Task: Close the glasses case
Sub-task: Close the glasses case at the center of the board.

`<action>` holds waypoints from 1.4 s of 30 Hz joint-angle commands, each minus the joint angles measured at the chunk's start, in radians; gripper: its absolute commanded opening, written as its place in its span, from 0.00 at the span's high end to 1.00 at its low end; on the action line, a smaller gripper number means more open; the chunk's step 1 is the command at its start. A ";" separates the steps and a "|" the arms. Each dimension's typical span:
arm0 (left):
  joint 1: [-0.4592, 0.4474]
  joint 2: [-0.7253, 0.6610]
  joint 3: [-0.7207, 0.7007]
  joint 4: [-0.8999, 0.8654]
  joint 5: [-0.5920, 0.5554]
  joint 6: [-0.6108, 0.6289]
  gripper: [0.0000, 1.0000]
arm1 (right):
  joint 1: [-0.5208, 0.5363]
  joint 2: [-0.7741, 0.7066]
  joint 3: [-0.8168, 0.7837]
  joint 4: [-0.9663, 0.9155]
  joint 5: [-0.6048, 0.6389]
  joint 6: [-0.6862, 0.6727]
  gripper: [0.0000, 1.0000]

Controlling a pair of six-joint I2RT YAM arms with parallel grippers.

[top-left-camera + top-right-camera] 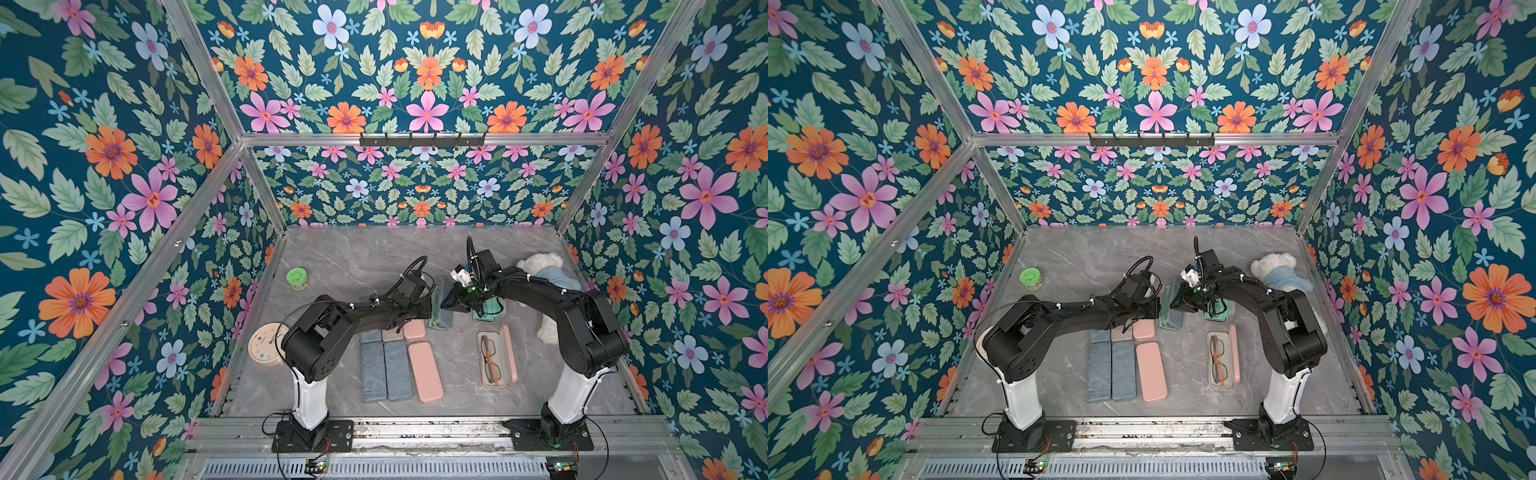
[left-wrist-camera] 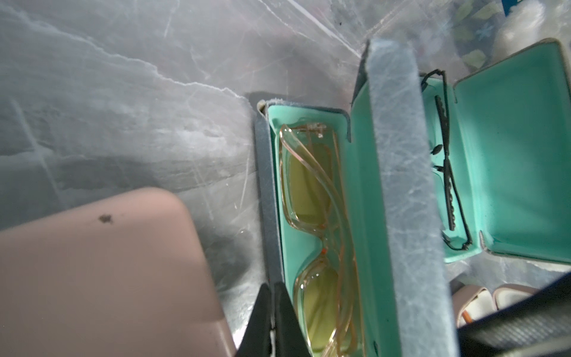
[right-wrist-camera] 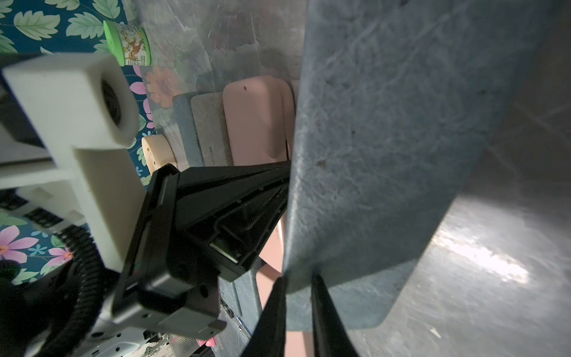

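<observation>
Floral walls (image 1: 124, 166) in blue, green, pink and orange enclosed a grey marble table (image 1: 353, 257). Near the middle of the table, between the two arms, stood the glasses case (image 1: 440, 311), blue-grey outside and teal within, only partly open. Its base lay flat and its lid (image 2: 398, 185) rose steeply from the hinge side. Clear-framed, yellow-lensed glasses (image 2: 312, 191) lay in the base.

The left gripper (image 2: 273, 286) was closed down, its two black fingers pinched on the base's long wall, the side away from the hinge. The right gripper (image 3: 298, 278) was slightly open. Its fingers (image 3: 323, 312) were at the lid's outer face, near its edge.

Just beside the case, toward the right edge of the table, a teal-lined open case (image 2: 509, 154) held black-framed glasses (image 2: 448, 167). Nearer the front edge lay an open pink case (image 1: 496, 359) with brown-framed glasses (image 1: 489, 361) inside.

Left of that, closed cases lay side by side: two long blue cases (image 1: 374, 370) and a long pink case (image 1: 424, 372). Shorter ends of three more showed behind them, partly under the left arm.

A green-lidded jar (image 1: 297, 278) stood toward the left edge in the far half. A round clock (image 1: 264, 345) lay against the left edge beside the left arm's shoulder. A white plush toy (image 1: 540, 266) with a blue cloth lay by the right edge, partly behind the right arm.
</observation>
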 commanded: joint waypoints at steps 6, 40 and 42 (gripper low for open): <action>0.001 -0.021 -0.003 -0.011 -0.013 0.009 0.91 | 0.005 0.022 0.002 -0.018 0.047 0.002 0.82; 0.002 -0.313 -0.129 0.037 -0.081 0.024 0.45 | -0.041 -0.029 -0.043 -0.004 0.059 0.009 0.46; 0.002 -0.344 -0.140 0.042 -0.088 0.030 0.38 | -0.042 -0.018 -0.050 0.008 0.058 0.000 0.40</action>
